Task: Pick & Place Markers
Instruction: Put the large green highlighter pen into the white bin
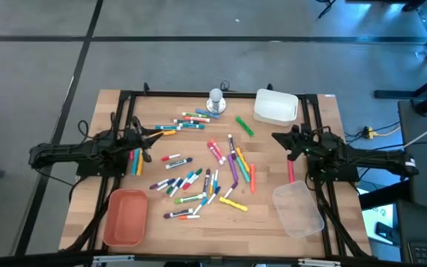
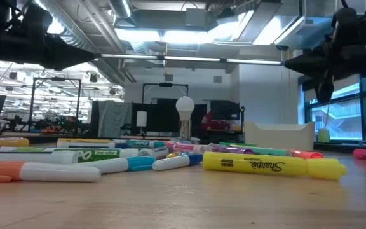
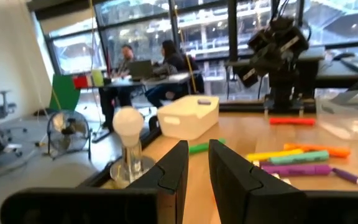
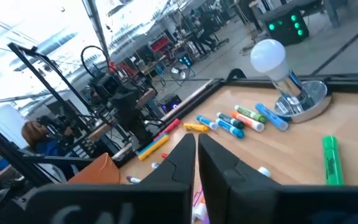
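Note:
Many markers (image 1: 206,174) lie scattered flat across the middle of the wooden table (image 1: 325,119). A few more lie by the left arm (image 1: 136,159), and a pink one (image 1: 290,172) lies by the right arm. My left gripper (image 1: 156,136) hovers at the table's left side, pointing level toward the pile. Its fingers (image 3: 197,149) stand a narrow gap apart with nothing between them. My right gripper (image 1: 276,139) hovers at the right side, also level, its fingers (image 4: 196,142) shut on nothing. An orange and white marker lies nearest the low camera.
A white tub (image 1: 276,106) stands at the far right, with a silver-white round knob object (image 1: 215,100) to its left. An orange tray (image 1: 124,216) sits near left and a clear container (image 1: 297,209) near right. People sit at desks (image 3: 145,62) beyond the table.

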Motion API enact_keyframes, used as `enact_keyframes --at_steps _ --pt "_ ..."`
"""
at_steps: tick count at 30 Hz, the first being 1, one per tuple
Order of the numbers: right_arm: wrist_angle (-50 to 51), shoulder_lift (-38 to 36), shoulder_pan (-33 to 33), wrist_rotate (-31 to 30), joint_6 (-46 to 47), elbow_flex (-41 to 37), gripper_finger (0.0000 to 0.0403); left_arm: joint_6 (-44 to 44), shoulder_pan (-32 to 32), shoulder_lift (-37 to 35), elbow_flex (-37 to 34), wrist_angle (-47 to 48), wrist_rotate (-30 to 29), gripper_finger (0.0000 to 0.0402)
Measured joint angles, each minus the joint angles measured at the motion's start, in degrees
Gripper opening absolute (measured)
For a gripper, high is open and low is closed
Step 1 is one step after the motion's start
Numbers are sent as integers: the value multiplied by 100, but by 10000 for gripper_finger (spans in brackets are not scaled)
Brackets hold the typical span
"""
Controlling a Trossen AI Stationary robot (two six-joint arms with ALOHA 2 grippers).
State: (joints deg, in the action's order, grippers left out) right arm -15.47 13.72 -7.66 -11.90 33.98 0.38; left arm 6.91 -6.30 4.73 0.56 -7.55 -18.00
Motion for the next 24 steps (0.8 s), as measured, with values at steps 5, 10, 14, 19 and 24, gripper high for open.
enact_keyframes --at_steps 5,10,14,19,24 --pt "-444 735 2 13 26 0 36 -369 -64 506 -3 -23 -18 59" --pt "-882 1540 85 405 169 232 55 -702 -61 998 -4 -578 -242 59" --pt "-885 2280 261 324 -150 723 69 -385 -61 1321 -4 -1246 -258 59" --pt "-129 3404 293 -398 -324 1463 74 70 -61 1670 -4 -1828 -671 59" --pt "603 4790 157 -1158 -584 2574 75 384 -66 1895 -7 -2027 -899 59"
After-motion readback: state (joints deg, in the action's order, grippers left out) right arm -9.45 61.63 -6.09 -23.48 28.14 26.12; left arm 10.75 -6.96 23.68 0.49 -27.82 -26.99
